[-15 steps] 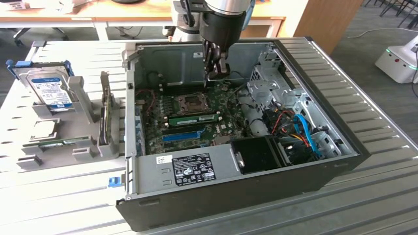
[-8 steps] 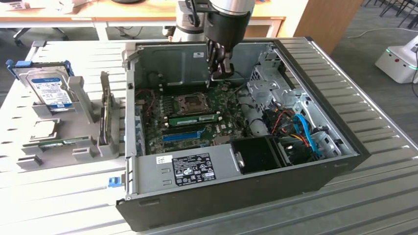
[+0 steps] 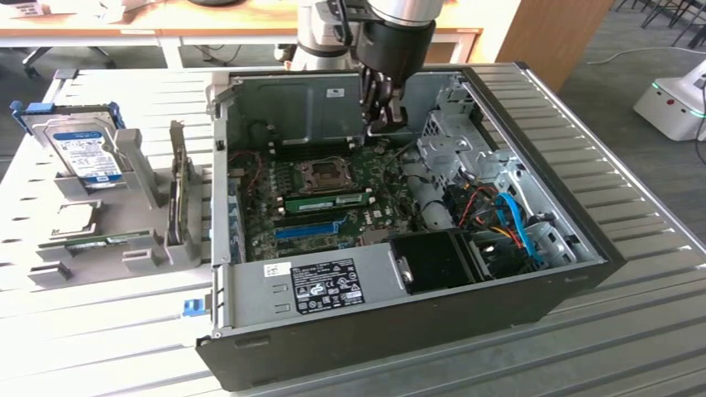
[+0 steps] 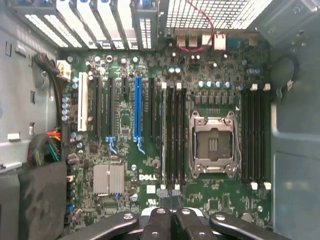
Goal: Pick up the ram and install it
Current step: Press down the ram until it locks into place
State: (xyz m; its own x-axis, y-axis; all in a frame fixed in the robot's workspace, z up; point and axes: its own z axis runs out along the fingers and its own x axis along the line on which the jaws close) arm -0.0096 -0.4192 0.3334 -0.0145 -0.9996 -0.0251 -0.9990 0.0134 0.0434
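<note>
- The ram stands on edge in a memory slot just beside the processor socket, between the socket and the blue slot.
- From the wrist, the ram is seen edge-on as a thin green line. Three empty black slots lie between it and the socket.
- It looks level along its length, so I judge it seated. I cannot tell whether the latches at its ends are closed.
- The gripper hangs above the board, near the socket and well clear of the ram.
- In the wrist view the gripper has its jaws together with nothing between them, in line with one end of the slots beside the socket.
- I judge the stick to be light, so weight is no concern for the grip.
- It is probably stiff along its length but thin and brittle, so it would not stand twisting or bending.
- The flat faces are smooth and carry small chips and a label, so pads could slip or scrape there.
- The safest hold is likely across the two faces near the top edge at mid-length, away from the contact edge.
- Any push into the slot would need to be straight and even, or one end could ride up.
</note>
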